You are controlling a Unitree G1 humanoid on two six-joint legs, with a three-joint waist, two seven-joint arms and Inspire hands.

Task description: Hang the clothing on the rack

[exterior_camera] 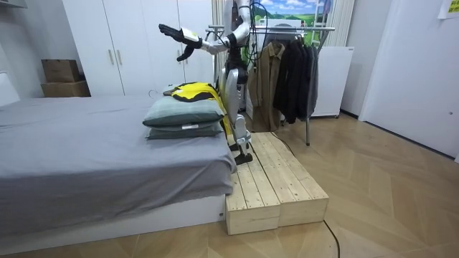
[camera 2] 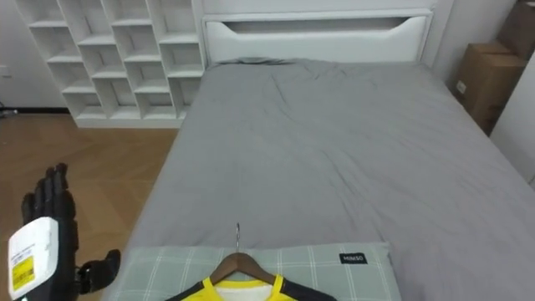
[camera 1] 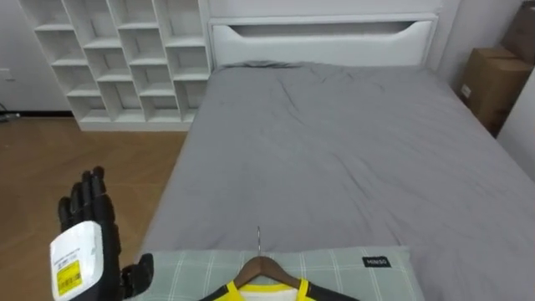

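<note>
A yellow garment with black trim (camera 1: 266, 292) sits on a wooden hanger (camera 1: 264, 269) whose metal hook points toward the bed's head. It lies on top of stacked green checked pillows (camera 1: 351, 266) at the bed's near end, right in front of me. My left hand (camera 1: 88, 238) is raised to the left of the pillows, above the floor beside the bed. Its fingers are straight and close together and hold nothing. In the room view I stand on a wooden platform (exterior_camera: 276, 186) facing the bed, with that hand (exterior_camera: 172, 32) stretched out high over the garment (exterior_camera: 193, 91).
The grey bed (camera 1: 334, 142) stretches ahead to a white headboard (camera 1: 322, 38). A white cubby shelf (camera 1: 125, 58) stands at the far left and a cardboard box (camera 1: 493, 84) at the right. Behind me a clothes rack (exterior_camera: 290, 29) holds dark coats (exterior_camera: 287, 75).
</note>
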